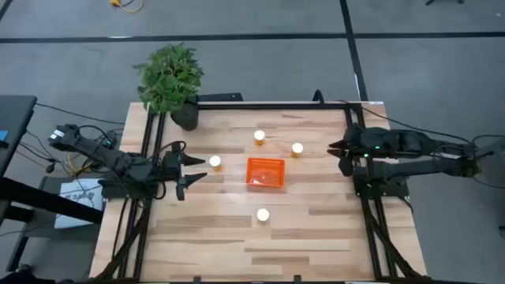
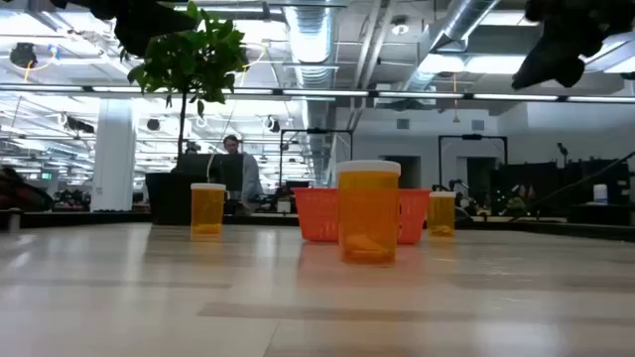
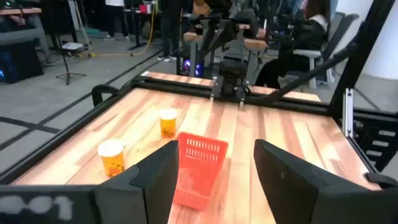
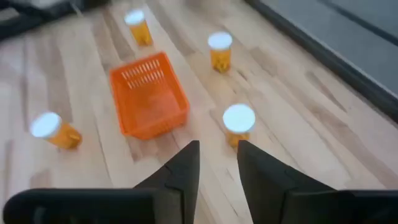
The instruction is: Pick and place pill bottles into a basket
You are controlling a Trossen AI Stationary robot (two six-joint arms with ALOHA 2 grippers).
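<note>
Wood surface (image 1: 316,237) carries everything, and both arms wait at its edges: the left pincer (image 1: 188,168) sits at the left edge with its fingers apart, and the right pincer (image 1: 339,150) sits at the right edge, its fingers parted only by a narrow gap in its own wrist view. Nothing is held by either. The basket (image 1: 265,173), a bright orange rectangle with mesh sides, lies near the middle of the surface and looks empty, its long axis running left to right. Four pill bottles stand upright around it, all apart from it, each a translucent orange cylinder under a round white cap. The left bottle (image 1: 215,162) is just beside the left pincer, directly ahead of its open fingers, between it and the basket; I judge the left arm the nearer one but the right bottle the likely first pick, by the right arm, a short straight reach with the bottle's long axis vertical. The right bottle (image 1: 297,147) stands just beyond the basket's far right corner, nearer the right pincer. The far bottle (image 1: 259,137) stands beyond the basket, and the near bottle (image 1: 263,214) on its near side, both roughly midway between the arms.
</note>
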